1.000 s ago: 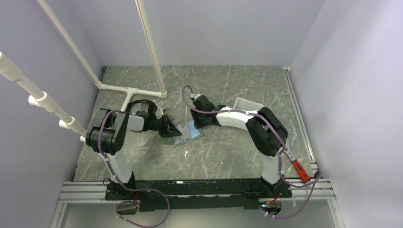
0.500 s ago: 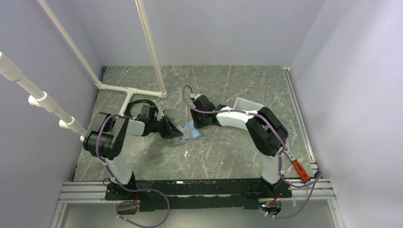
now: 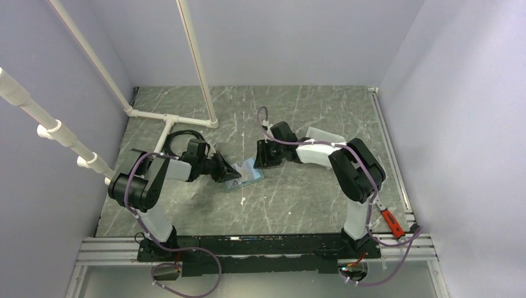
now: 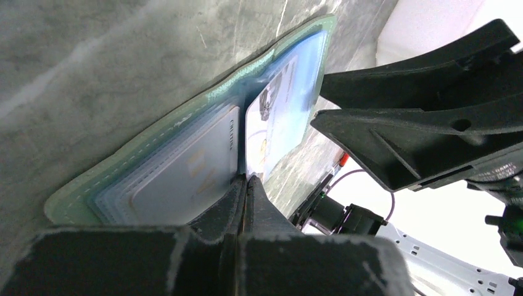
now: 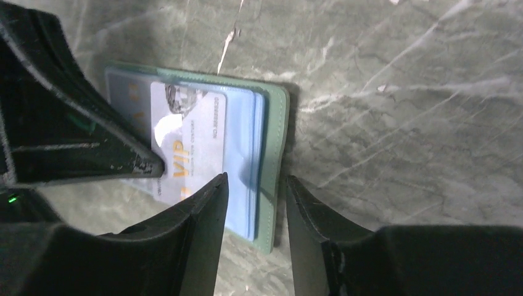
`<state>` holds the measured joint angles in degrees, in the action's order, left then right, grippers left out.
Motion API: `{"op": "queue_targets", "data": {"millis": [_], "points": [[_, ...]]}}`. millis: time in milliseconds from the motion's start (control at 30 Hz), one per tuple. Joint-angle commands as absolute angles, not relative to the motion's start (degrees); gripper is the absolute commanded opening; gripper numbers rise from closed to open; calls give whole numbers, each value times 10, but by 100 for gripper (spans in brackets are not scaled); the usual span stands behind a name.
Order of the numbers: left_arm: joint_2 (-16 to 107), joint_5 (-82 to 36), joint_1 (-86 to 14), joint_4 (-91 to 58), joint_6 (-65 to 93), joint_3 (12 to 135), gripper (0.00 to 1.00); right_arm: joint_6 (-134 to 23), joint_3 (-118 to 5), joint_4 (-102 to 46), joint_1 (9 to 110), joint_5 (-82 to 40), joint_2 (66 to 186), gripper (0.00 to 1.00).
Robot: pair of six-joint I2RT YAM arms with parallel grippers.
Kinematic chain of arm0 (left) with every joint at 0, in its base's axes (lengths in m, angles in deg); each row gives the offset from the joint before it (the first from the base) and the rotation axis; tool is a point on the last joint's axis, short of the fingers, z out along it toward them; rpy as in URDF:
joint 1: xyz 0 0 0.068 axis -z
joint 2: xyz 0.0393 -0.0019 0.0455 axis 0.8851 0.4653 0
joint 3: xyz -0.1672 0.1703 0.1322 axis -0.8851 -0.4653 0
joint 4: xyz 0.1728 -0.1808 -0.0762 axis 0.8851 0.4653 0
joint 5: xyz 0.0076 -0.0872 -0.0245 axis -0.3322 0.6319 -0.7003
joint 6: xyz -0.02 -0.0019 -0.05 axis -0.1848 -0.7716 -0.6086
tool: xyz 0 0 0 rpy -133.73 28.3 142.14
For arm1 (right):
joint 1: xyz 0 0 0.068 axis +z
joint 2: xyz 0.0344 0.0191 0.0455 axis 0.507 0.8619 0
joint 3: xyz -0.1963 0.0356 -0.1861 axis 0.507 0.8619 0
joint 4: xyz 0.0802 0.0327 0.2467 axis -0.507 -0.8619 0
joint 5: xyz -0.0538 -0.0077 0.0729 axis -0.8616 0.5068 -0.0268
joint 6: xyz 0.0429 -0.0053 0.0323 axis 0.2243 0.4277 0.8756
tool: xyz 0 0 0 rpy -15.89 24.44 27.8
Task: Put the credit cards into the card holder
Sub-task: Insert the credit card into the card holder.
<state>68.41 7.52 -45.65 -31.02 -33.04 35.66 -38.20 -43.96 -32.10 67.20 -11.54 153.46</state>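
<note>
Now, on the left, the left gripper [image 4: 247,180] has its two black fingers pressed tight together with the edge of a whitish card between them. The tips are at the near edge of the small sage-green folding card holder [image 5: 274,148], right about where its two halves meet, working the card in.

The holder lies spread open, light blue side up, flat on the grey-green marbled tabletop [image 5: 401,92] between the two arms. On its left half sits a pale plastic card with gold lettering [image 4: 185,179], which seems tucked into a slot. On the other half is that whitish rectangular card with a small picture and orange letters [image 5: 188,139], against the blue lining. Whether that one is fully seated in its pocket I cannot tell from these angles.

Over to the right: the right gripper [image 5: 256,179] hovers low over the holder's green outer edge, fingers parted a moderate way and carrying nothing.

My read is that we are late in the job. Both cards I can see are on or in the holder and none lies loose on the tabletop. What may remain is pushing the whitish card home.
</note>
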Motion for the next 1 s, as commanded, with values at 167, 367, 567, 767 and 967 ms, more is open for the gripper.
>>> {"op": "queue_targets", "data": {"millis": [167, 367, 567, 767, 967], "points": [[697, 19, -425, -303, -317, 376, 0, -308, -370, -192, 630, 83, 1542, 33], [716, 21, -409, -296, -309, 405, 0, -291, -362, -161, 627, 104, 1558, 19], [714, 14, -406, -243, -284, 432, 0, -291, -359, -157, 625, 101, 1559, 12], [675, -15, -406, -147, -243, 455, 33, -300, -362, -166, 625, 94, 1561, 12], [600, -42, -406, -37, -208, 475, 49, -311, -366, -180, 625, 83, 1558, 11]]}}
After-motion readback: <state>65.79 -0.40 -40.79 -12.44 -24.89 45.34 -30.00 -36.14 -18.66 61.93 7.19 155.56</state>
